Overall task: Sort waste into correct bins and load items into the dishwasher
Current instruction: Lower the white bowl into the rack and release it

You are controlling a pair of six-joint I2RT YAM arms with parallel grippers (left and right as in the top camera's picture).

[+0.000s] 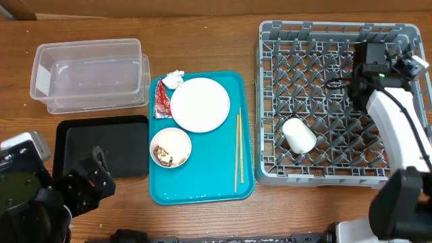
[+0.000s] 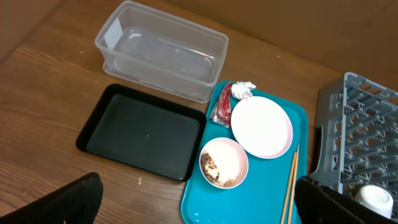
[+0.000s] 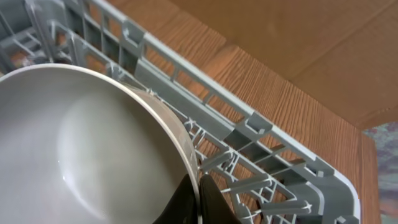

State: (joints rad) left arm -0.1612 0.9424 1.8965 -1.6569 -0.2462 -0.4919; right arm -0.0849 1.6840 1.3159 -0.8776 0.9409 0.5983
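Left of teal tray [image 1: 202, 187]: left hand [image 1: 94, 174] high, fingers wide apart. Clear tub [image 1: 88, 44] & black tray [image 1: 101, 145] empty, so no waste sorted yet.

On tray, all to do: wrapper [image 1: 161, 100], tissue [image 1: 173, 79], pink plate [image 1: 200, 104], small bowl [image 1: 170, 147] w/ scraps, chopsticks [image 1: 237, 152] close to right lip.

Right of tray: cup [image 1: 298, 134] lying in rack [image 1: 324, 177]. Right hand [image 1: 370, 57] clamped on white bowl [image 3: 81, 143] rim, tight to far wall. Rack centre roomy.
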